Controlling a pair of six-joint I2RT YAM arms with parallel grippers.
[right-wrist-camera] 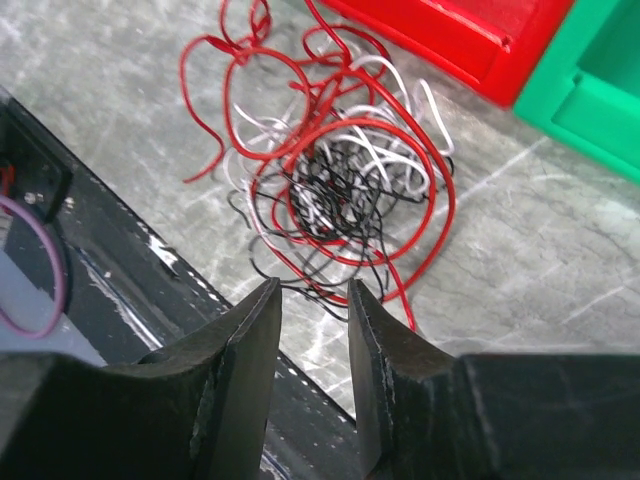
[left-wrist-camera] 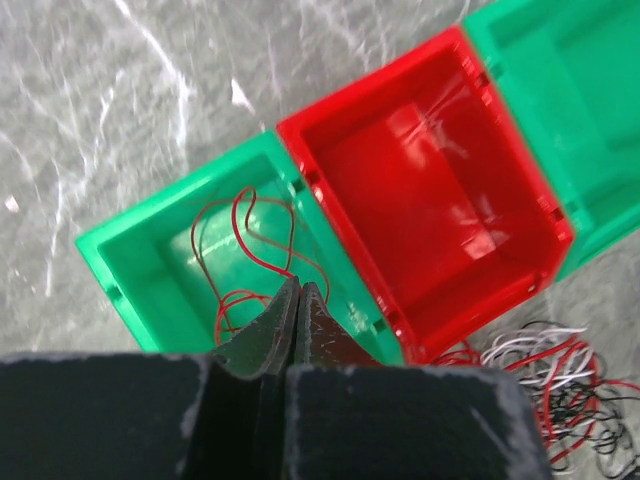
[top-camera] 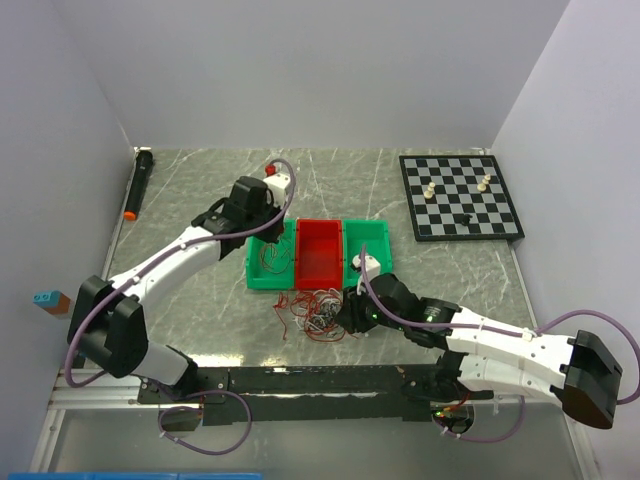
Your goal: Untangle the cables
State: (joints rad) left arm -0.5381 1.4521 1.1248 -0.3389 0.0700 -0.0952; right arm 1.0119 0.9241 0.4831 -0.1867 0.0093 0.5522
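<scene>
Cable tangle (right-wrist-camera: 340, 190) beside red bin (right-wrist-camera: 450, 35)

Bright, even overhead light, with glare inside the red bin (left-wrist-camera: 420, 190).

I read no text, label, brand, number or sign in any view. Nothing legible from overhead camera or from either wrist camera.
</scene>
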